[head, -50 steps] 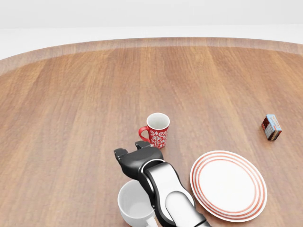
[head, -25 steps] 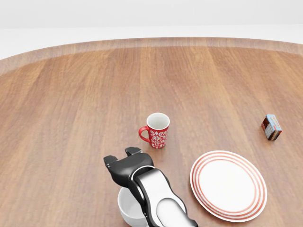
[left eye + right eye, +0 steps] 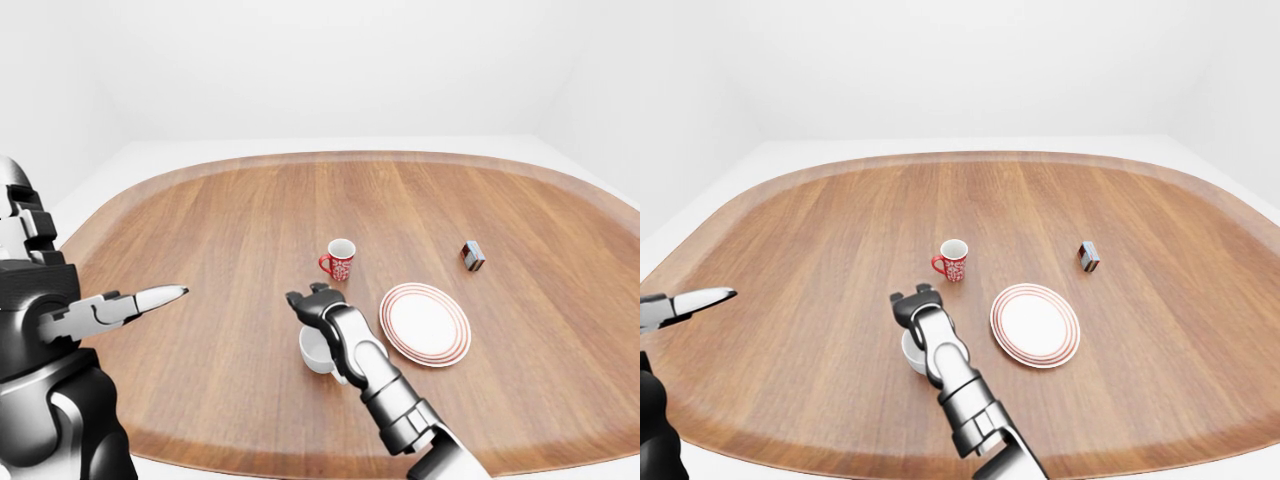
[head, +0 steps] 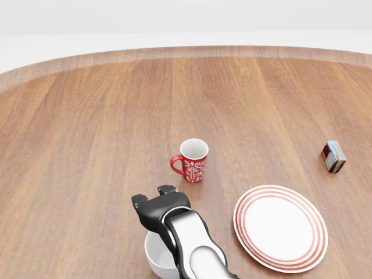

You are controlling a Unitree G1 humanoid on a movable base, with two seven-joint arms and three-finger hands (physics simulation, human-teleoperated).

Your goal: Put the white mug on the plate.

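The plate (image 4: 281, 228), white with red rings, lay on the wooden table (image 4: 87, 145). The white mug (image 4: 156, 256) stood upright just left of the plate, not on it. The right hand (image 4: 158, 204) hung right over the mug with its fingers spread open, holding nothing. A red mug (image 4: 193, 160) stood up and left of the plate. A small box (image 4: 333, 156) sat up and right of it. The left hand (image 3: 125, 305) was far left of the plate, fingers straight, holding nothing.

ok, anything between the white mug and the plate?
In the head view the right arm's forearm crosses the gap between white mug and plate; otherwise only bare table.
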